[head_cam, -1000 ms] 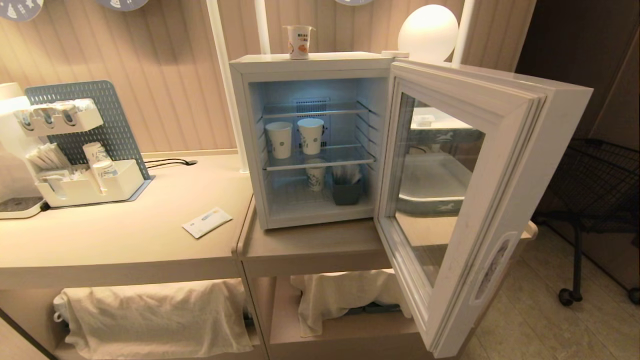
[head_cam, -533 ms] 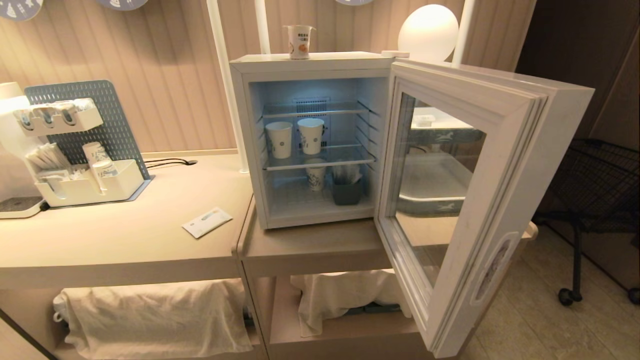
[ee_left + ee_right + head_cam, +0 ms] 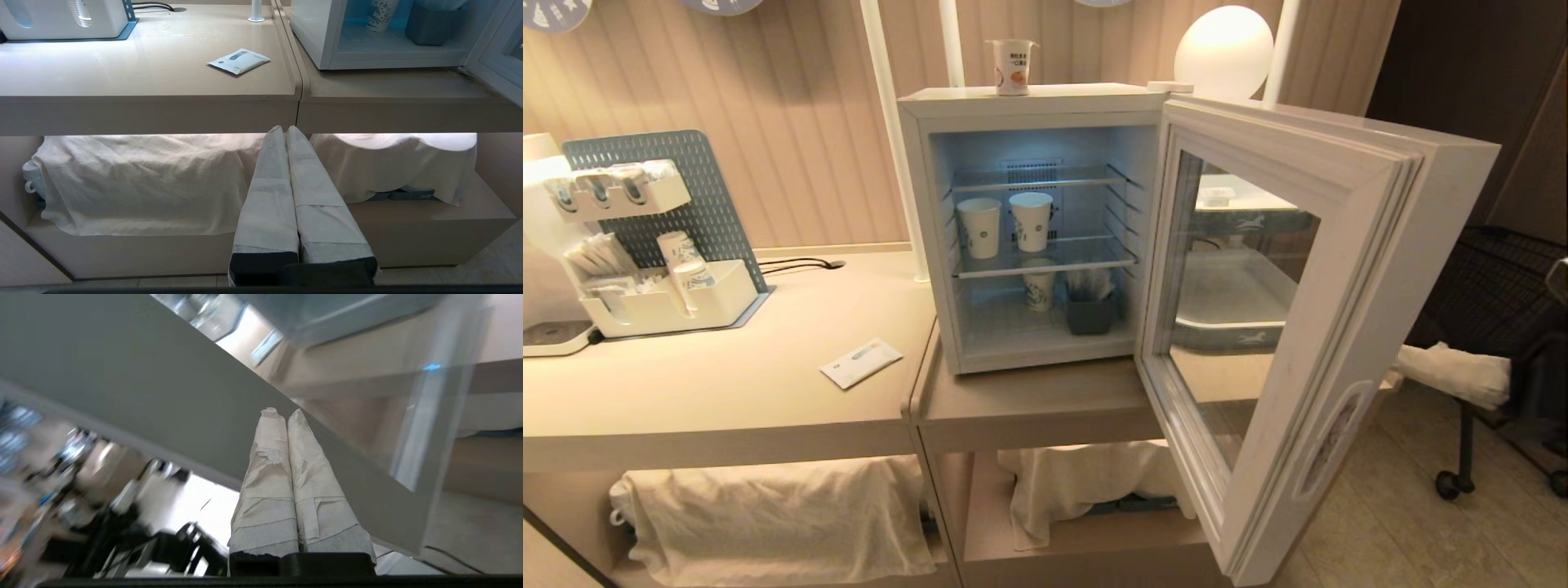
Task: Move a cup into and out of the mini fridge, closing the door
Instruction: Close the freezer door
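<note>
In the head view the small white plastic cup with an orange fruit picture (image 3: 1012, 67) stands upright on top of the boxy white mini fridge (image 3: 915, 237), near the front edge of its roof. The fridge's door, a pale frame around a glass window (image 3: 1290, 327), is swung wide open to the right. Inside, two taller white paper cups (image 3: 1005, 224) stand on the middle wire shelf, with a third cup and a dark grey container (image 3: 1090, 314) below. The right gripper, its fingers wrapped in white tape (image 3: 1454, 374), shows at the right edge beyond the open door, lower than the cup and well apart from it. In the left wrist view the left gripper (image 3: 284, 130) hangs low in front of the beige counter's (image 3: 147, 110) edge, its taped fingers pressed together and holding nothing. In the right wrist view the right gripper (image 3: 282, 413) is also pressed shut and empty, its tips near the door's grey outer frame.
</note>
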Robot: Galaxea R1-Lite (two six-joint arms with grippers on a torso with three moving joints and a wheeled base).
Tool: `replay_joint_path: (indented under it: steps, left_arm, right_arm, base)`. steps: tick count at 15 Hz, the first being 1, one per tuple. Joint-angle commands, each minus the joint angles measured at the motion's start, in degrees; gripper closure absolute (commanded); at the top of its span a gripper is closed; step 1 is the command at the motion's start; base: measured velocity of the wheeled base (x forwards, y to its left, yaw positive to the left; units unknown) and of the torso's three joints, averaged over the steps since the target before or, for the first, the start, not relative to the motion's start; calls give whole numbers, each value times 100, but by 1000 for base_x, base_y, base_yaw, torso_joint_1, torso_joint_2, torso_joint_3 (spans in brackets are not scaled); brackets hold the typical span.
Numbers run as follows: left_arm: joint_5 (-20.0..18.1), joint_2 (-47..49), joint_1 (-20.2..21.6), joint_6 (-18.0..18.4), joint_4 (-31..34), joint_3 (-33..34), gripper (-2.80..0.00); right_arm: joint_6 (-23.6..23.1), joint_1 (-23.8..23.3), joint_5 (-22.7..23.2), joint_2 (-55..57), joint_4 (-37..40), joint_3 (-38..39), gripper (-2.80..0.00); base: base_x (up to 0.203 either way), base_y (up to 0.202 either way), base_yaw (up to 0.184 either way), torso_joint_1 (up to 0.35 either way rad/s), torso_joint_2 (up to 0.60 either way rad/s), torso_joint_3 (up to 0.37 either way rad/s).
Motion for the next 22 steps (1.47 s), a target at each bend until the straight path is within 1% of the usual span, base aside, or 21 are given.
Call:
replay_joint_path:
  steps: [1,3,4,5,6,7,9,10,11,12,13,14,15,16,17,18,20,22]
  left_arm:
    - [4,9,1,-5,-1,9,0]
    - [4,9,1,-5,-1,9,0]
    - [1,9,1,-5,-1,9,0]
    - [4,9,1,-5,-1,9,0]
    - [4,9,1,-5,-1,9,0]
    - [4,9,1,-5,-1,9,0]
    - [4,9,1,-5,-1,9,0]
    - [4,9,1,-5,-1,9,0]
    - [4,9,1,-5,-1,9,0]
    - [4,9,1,-5,-1,9,0]
    - [4,9,1,-7,-1,9,0]
    - [4,9,1,-14,-1,9,0]
    - [4,9,1,-14,-1,9,0]
    - [4,9,1,-14,-1,9,0]
    - [4,9,1,-23,-1,9,0]
    - [4,9,1,-23,-1,9,0]
    - [4,9,1,-23,-1,9,0]
    - [4,9,1,-23,-1,9,0]
  right_arm:
    - [40,32,462,1045,-455,5,0]
    - [46,508,469,1204,-593,5,0]
    - [42,829,424,1239,-607,4,0]
    - [41,1197,274,1258,-615,-19,0]
    - [41,1589,-52,1287,-616,-83,0]
    - [37,2073,-647,1369,-616,-205,0]
    - [20,2961,-2332,1647,-606,-717,0]
    - [-9,3373,-3204,1864,-562,-1177,0]
    - [-114,3720,-3982,2167,-429,-1646,0]
    - [-382,3963,-4774,2482,-224,-2085,0]
    - [-747,4187,-5623,2857,-93,-2525,0]
    - [-1073,4407,-6369,3235,-83,-2968,0]
    - [-1402,4601,-6983,3621,-170,-3419,0]
    - [-1862,4747,-7495,4020,-343,-3872,0]
    - [-2380,4858,-7842,4425,-591,-4267,0]
    - [-2918,4949,-8053,4813,-900,-4667,0]
    - [-4065,5054,-8275,5624,-1577,-5334,0]
    - [-4811,5088,-8366,6267,-2200,-5834,0]
  base:
    - [0,0,0,0,0,0]
    - [0,0,0,0,0,0]
    - [0,0,0,0,0,0]
    - [0,0,0,0,0,0]
    - [0,0,0,0,0,0]
    - [0,0,0,0,0,0]
    - [0,0,0,0,0,0]
    - [0,0,0,0,0,0]
    - [0,0,0,0,0,0]
    - [0,0,0,0,0,0]
    - [0,0,0,0,0,0]
    - [0,0,0,0,0,0]
    - [0,0,0,0,0,0]
    - [0,0,0,0,0,0]
    - [0,0,0,0,0,0]
    - [0,0,0,0,0,0]
    - [0,0,0,0,0,0]
    - [0,0,0,0,0,0]
